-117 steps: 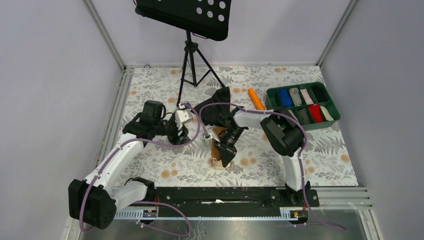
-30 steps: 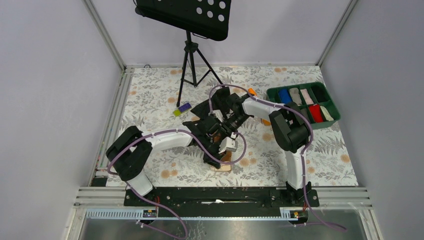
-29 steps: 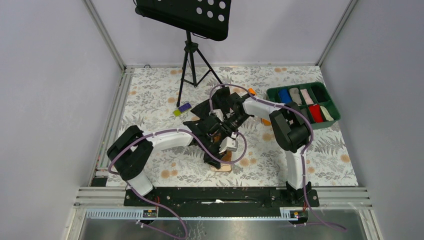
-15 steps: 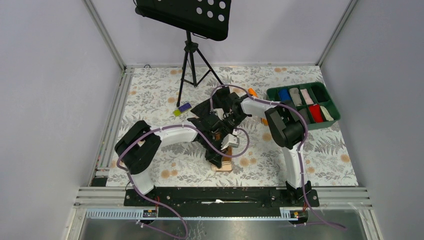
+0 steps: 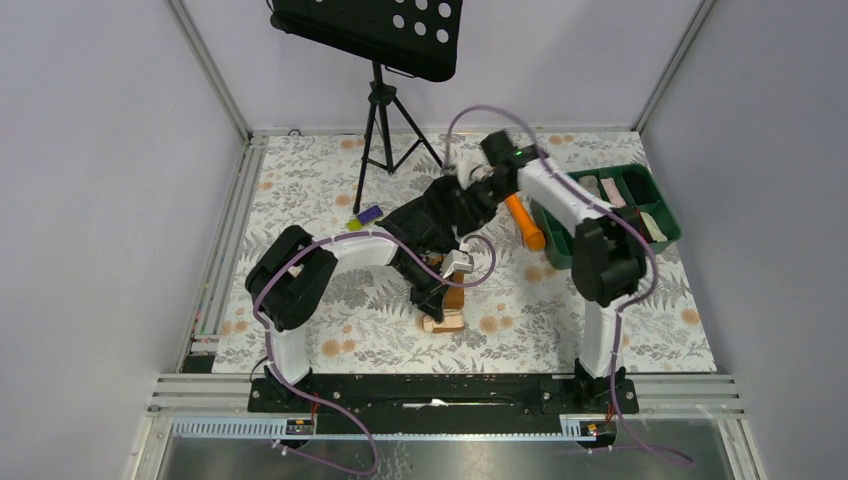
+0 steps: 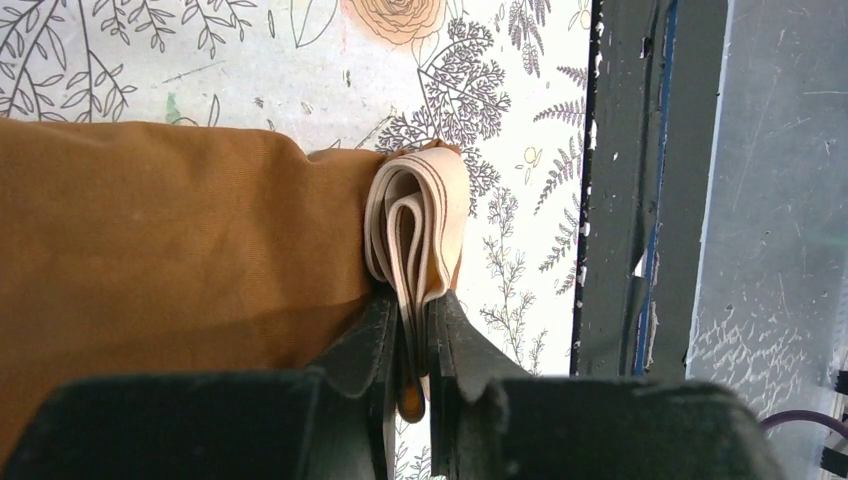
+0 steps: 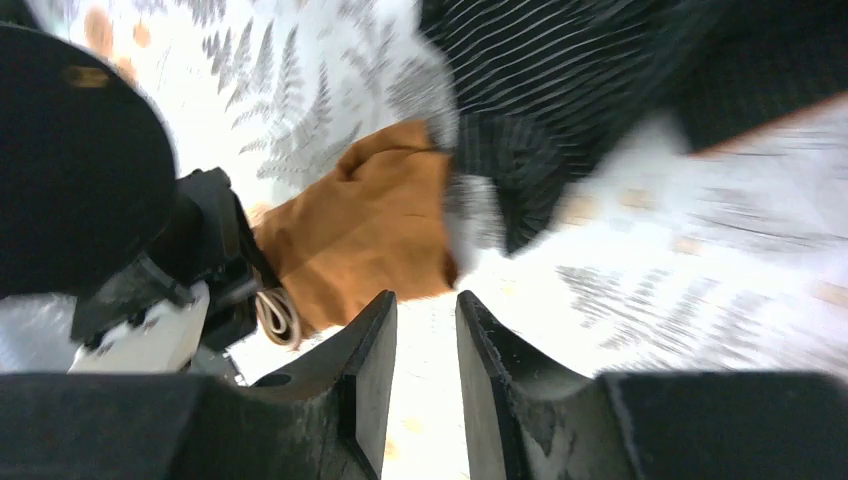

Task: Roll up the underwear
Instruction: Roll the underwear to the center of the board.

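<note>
**Item 1: the underwear** (image 5: pixel 447 303). Caramel-brown fabric, lying at the middle of the tabletop (image 5: pixel 300 180), slightly toward the near edge. The pale waistband (image 6: pixel 415 215) is at its near end, folded into several layers. In the right wrist view the far end meets the black garment (image 7: pixel 560 80).

**Item 2: left hand** (image 6: pixel 413 305). It is at the near end of the underwear, with both fingers pressed onto the folded waistband and the layers pinched between them.

**Item 3: right hand** (image 7: pixel 427 300). It is raised over the far middle of the tabletop, above the black garment. The fingers are a narrow gap apart with nothing between them. This view is blurred.

**Item 4: black garment**. Striped dark fabric, just beyond the underwear on the far side.

**Item 5: orange cylinder** (image 5: pixel 523 222). It lies right of the black garment, just beside the green tray (image 5: pixel 556 240).

**Item 6: green tray**. It sits at the right of the tabletop, and its compartments hold rolled fabrics, partly hidden by the right arm.

**Item 7: music stand** (image 5: pixel 375 30). It stands on a tripod at the far side.
</note>
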{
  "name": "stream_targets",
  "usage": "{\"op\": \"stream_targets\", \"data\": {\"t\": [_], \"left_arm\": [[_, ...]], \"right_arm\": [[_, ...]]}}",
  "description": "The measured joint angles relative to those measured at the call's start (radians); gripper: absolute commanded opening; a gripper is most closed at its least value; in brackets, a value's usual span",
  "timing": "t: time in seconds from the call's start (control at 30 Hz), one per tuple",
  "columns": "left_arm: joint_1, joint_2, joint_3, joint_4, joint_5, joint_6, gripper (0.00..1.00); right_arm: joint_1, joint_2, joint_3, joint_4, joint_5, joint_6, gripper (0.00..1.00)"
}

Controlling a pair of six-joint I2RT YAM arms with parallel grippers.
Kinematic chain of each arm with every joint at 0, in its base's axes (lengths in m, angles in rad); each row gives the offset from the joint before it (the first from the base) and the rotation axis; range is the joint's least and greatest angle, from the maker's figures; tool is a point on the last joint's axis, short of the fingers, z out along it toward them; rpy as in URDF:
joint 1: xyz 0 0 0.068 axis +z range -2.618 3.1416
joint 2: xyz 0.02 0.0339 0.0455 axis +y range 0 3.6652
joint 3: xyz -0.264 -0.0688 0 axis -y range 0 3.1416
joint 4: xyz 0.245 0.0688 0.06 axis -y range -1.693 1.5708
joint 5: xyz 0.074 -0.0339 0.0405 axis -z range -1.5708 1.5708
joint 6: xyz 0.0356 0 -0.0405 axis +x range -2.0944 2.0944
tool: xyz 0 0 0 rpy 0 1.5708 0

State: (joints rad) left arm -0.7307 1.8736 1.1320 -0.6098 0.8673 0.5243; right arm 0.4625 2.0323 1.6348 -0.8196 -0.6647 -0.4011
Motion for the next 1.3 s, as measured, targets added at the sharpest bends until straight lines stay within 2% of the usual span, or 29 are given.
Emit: {"op": "stream_targets", "data": {"t": [0.1,0.2,0.53,0.63,0.7,0.8,0.87,1.0,1.1,1.3], "left_arm": [[0.0,0.003,0.0,0.0,0.013,0.0,0.0],[0.0,0.02,0.005,-0.002,0.032,-0.005,0.0],[0.026,0.167,0.099,-0.071,0.16,-0.061,0.0],[0.045,0.225,0.139,-0.113,0.209,-0.085,0.01],[0.058,0.266,0.17,-0.15,0.242,-0.096,0.01],[0.074,0.324,0.211,-0.204,0.294,-0.106,0.01],[0.082,0.347,0.222,-0.222,0.321,-0.107,0.01],[0.092,0.375,0.24,-0.25,0.348,-0.107,0.01],[0.101,0.4,0.253,-0.273,0.374,-0.108,0.01],[0.107,0.425,0.269,-0.298,0.394,-0.114,0.02]], "right_arm": [[-0.088,-0.09,0.064,0.002,0.026,-0.016,0.36],[-0.153,-0.203,0.032,0.014,0.062,-0.041,0.36],[-0.129,-0.767,-0.573,0.077,0.254,-0.163,0.4],[-0.129,-0.925,-0.662,0.088,0.271,-0.185,0.4],[-0.129,-0.975,-0.692,0.107,0.251,-0.2,0.4],[-0.108,-0.986,-0.737,0.139,0.227,-0.207,0.38],[-0.035,-0.942,-0.755,0.158,0.241,-0.205,0.37],[0.228,-0.79,-0.768,0.22,0.291,-0.222,0.41],[0.361,-0.734,-0.787,0.254,0.284,-0.248,0.45],[0.404,-0.73,-0.814,0.321,0.242,-0.306,0.59]]}}
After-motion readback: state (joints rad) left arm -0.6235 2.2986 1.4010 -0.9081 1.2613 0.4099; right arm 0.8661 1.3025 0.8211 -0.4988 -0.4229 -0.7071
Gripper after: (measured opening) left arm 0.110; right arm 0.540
